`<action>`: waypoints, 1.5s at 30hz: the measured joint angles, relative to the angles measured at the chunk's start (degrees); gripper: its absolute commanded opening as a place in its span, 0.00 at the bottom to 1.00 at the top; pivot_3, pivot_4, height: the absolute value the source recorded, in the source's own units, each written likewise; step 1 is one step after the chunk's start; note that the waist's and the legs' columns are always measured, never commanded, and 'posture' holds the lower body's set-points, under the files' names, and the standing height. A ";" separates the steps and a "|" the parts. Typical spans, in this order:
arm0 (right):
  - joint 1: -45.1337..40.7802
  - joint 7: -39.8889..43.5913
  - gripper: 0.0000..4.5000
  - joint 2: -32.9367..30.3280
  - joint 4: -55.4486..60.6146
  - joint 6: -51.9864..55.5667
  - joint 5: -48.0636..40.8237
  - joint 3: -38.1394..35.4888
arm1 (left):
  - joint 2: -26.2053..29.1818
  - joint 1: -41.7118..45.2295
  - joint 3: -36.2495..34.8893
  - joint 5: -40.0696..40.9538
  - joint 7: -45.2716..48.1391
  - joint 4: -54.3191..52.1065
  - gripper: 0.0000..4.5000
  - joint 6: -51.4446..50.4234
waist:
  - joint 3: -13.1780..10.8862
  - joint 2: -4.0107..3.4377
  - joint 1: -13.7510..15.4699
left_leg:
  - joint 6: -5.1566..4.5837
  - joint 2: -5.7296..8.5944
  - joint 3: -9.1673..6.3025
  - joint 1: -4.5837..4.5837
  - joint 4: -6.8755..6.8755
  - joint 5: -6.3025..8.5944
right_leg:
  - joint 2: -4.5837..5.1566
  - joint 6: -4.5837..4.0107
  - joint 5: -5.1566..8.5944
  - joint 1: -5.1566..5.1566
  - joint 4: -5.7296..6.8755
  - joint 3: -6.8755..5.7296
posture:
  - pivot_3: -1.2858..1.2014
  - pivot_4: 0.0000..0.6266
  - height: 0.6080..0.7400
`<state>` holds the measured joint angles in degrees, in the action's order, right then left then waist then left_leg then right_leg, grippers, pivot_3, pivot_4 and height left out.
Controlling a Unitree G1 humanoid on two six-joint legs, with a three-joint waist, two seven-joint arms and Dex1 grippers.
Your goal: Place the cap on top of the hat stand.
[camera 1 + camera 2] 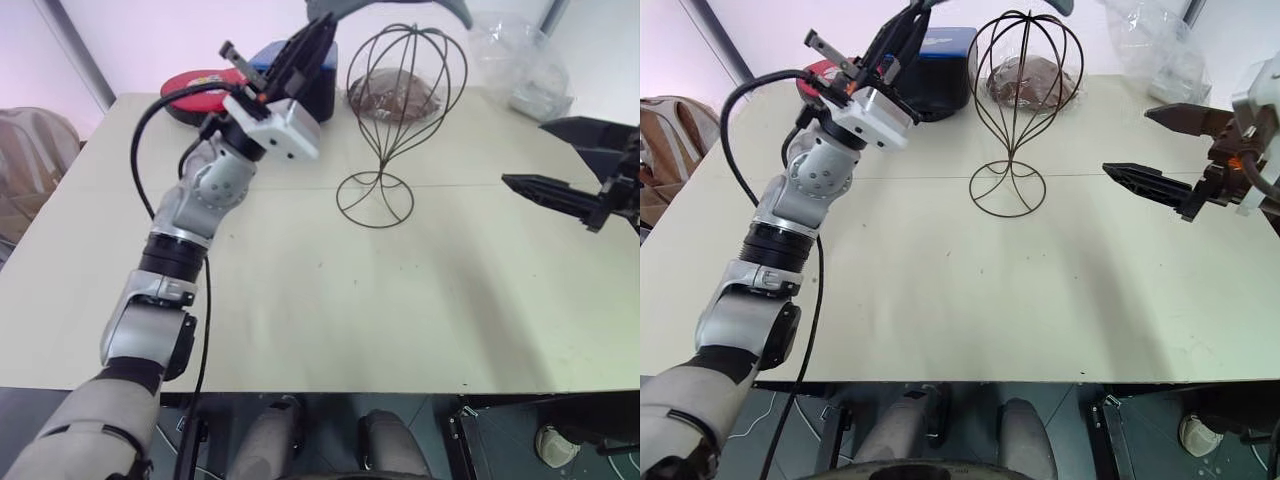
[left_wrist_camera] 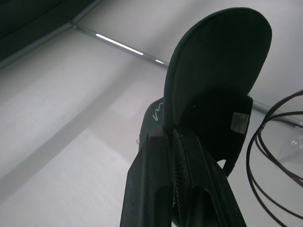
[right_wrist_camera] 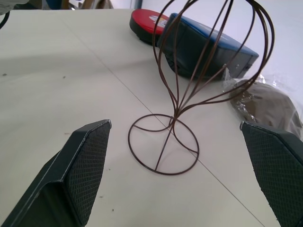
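On the table's right side my right gripper (image 1: 1173,165) waits, jaws apart, aimed at the stand (image 1: 395,110); further back, my left gripper (image 2: 177,156) is clamped on the cap (image 2: 215,80), raised beside the cage; I should centre the crown over it before lowering.

Left arm raised, bent at the elbow, its gripper (image 2: 182,156) angled upward beside the globe top of the thin dark wire hat stand (image 1: 385,120), black fingers pinched on the brim of the dark teal-grey fabric cap (image 2: 218,80). Right gripper (image 3: 182,175) held level, facing the stand's stem, jaws spread wide and empty.
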<state>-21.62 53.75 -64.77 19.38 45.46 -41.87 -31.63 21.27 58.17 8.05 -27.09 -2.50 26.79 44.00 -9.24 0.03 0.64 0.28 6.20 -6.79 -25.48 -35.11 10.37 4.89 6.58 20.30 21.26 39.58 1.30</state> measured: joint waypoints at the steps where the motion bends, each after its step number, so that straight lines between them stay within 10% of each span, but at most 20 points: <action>1: 0.39 -0.02 1.00 -0.06 0.17 0.14 0.01 -0.40 | -0.36 0.14 0.10 -0.16 -0.33 -0.01 0.01 0.00 | 0.00 0.00 0.00 | 0.00 0.00 0.00 0.00 0.00 0.00 | 0.00 0.00 0.00 0.00 0.00 0.00 | 0.52 0.24 1.00; 45: 0.30 -1.87 1.00 -0.63 -1.23 -2.49 1.24 -0.63 | -3.45 -13.22 4.75 -3.26 2.94 -8.68 0.01 -2.08 | 0.00 0.00 0.08 | 0.00 -0.01 0.02 0.01 -0.04 0.00 | -0.01 0.00 0.00 -0.03 0.02 0.02 | 0.52 0.24 1.00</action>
<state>-21.32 51.88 -65.40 18.14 42.96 -40.62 -32.26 17.82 44.96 12.80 -30.34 0.44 18.11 41.93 -9.24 0.03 0.71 0.28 6.19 -6.76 -25.47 -35.15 10.37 4.88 6.58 20.30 21.24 39.60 1.32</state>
